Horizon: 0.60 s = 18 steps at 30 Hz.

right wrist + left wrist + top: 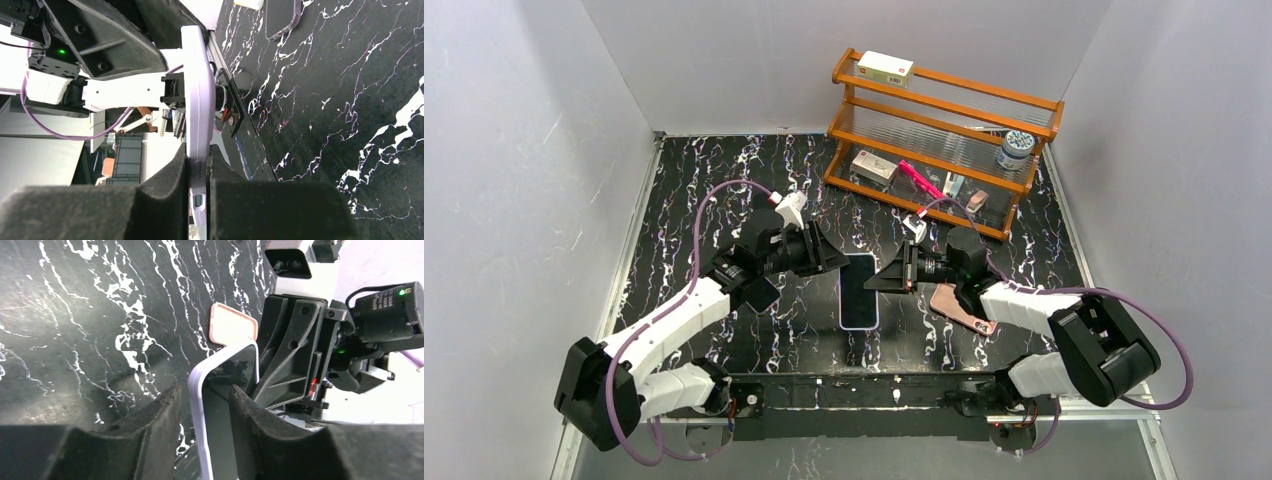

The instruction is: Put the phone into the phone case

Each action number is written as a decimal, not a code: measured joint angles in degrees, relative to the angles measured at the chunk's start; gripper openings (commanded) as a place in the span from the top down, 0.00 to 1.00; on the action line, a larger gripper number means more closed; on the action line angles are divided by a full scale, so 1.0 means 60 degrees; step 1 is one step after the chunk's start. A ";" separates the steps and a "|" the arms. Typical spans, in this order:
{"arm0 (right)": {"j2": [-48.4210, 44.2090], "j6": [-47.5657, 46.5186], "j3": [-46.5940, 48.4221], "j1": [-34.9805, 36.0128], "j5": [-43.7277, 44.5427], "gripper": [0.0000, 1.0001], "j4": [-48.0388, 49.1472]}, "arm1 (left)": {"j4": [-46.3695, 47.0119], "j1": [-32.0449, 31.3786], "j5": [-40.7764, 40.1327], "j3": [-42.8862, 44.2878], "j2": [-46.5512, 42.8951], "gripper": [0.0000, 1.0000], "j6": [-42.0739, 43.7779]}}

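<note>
A dark-faced phone [860, 290] with a lavender case rim around it hangs between my two grippers above the table's middle. My right gripper [887, 275] is shut on its right long edge. In the right wrist view the pads [170, 170] pinch the lavender rim [192, 75], seen edge-on. My left gripper [832, 256] is at its far left corner. In the left wrist view the jaws [205, 390] stand apart around the lavender rim [196, 390], with a gap on the left side. A pink case [962, 306] lies on the table under my right arm and shows in the left wrist view [232, 330].
A wooden rack [944, 130] with small boxes, a jar and a pink tool stands at the back right. A dark, flat, purple-rimmed thing [281, 17] lies on the table far off in the right wrist view. Grey walls close in both sides.
</note>
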 measured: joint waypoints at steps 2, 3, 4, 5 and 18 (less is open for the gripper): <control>0.0066 0.0000 0.0029 0.0007 0.0022 0.99 -0.0011 | 0.0426 0.0000 0.0229 -0.0160 0.0138 0.82 -0.0240; 0.0076 -0.0004 0.0033 0.0007 0.0029 0.99 -0.0011 | 0.0572 0.0000 0.0291 -0.0248 0.0200 0.87 -0.0321; 0.0076 -0.0007 0.0033 0.0007 0.0022 0.99 -0.0040 | 0.0699 0.0022 0.0324 -0.0353 0.0251 0.90 -0.0408; 0.0087 -0.0040 0.0033 0.0007 0.0062 0.99 -0.0117 | 0.0845 0.0058 0.0375 -0.0433 0.0284 0.93 -0.0517; 0.0561 -0.1042 0.0543 0.0062 0.0747 0.99 -0.1271 | 0.0011 0.0080 -0.0091 -0.0382 0.0142 0.38 -0.0018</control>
